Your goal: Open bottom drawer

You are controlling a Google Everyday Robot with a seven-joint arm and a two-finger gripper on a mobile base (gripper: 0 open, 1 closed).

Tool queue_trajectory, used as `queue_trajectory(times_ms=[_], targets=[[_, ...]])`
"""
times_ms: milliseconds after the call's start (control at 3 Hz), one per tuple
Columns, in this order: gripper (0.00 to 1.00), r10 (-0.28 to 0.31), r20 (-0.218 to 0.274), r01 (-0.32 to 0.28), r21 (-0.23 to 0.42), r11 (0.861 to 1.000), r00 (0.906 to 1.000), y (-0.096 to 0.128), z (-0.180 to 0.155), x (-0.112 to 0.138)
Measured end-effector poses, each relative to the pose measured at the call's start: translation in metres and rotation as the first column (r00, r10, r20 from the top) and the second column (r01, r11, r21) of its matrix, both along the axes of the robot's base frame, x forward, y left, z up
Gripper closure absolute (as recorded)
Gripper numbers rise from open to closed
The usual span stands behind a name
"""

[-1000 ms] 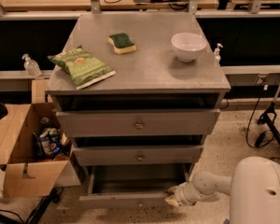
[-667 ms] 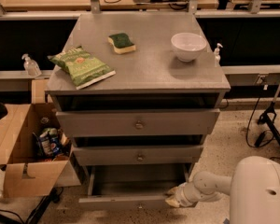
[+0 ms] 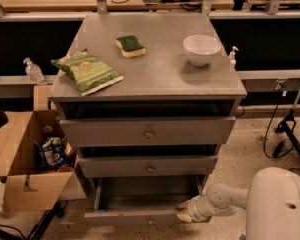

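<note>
Cabinet (image 3: pixel 160 76): grey, three drawers; a chip bag (image 3: pixel 87 71), bowl (image 3: pixel 202 49) and sponge (image 3: pixel 130 45) sit on top.
Bottom drawer (image 3: pixel 132 216): lowest in the cabinet, pulled out, grey inside showing.
Gripper (image 3: pixel 186 215): at the bottom drawer's right front corner; grip cannot be told.

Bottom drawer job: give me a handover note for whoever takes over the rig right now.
Gripper: low at the cabinet's right side, at the right end of the bottom drawer's front panel; grip not readable.
Bottom drawer: pulled well out, its grey inside showing; the two drawers above it are further in.
Done: the drawer is open.
Left: probably only to check that it is out far enough, then back the arm away.
</note>
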State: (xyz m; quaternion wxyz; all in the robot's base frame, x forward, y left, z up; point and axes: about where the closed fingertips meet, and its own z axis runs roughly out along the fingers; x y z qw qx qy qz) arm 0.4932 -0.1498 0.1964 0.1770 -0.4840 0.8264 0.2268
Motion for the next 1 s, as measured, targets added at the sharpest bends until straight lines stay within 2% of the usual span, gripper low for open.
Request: queue_trajectory(times_ms=[1000], targets=[[1.0, 0.0, 0.0, 0.0, 0.0, 1.0, 1.0, 0.0, 0.0, -0.0001]])
